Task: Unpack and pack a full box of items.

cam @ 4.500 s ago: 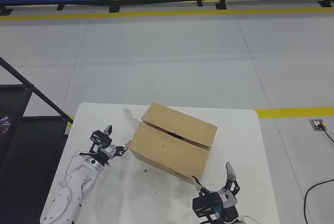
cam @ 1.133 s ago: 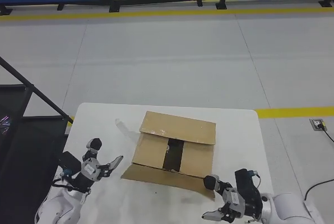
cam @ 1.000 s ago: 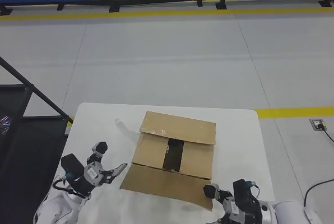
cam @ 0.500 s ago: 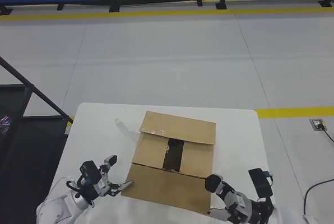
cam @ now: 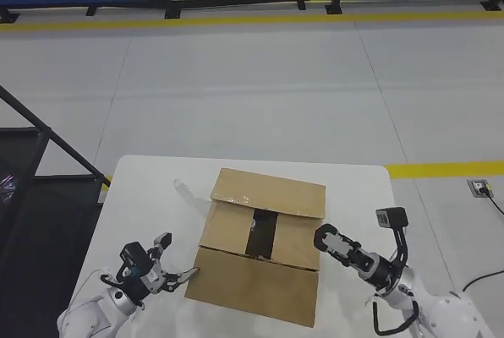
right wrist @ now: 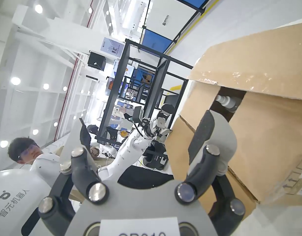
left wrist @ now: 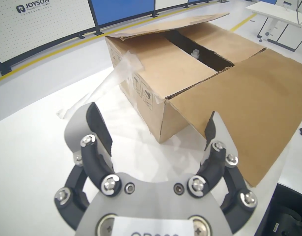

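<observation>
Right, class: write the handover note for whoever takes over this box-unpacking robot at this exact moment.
Left gripper: open, empty, by the near left corner of the cardboard box.
Right gripper: open, empty, at the box's right edge.
Box on the white table; near outer flap folded out toward the robot, far outer flap raised, inner flaps closed with a gap showing a bottle cap. Clear tape hangs off one side.
Done: near outer flap opened.
Left: open far outer and inner flaps, unpack items, repack.
</observation>
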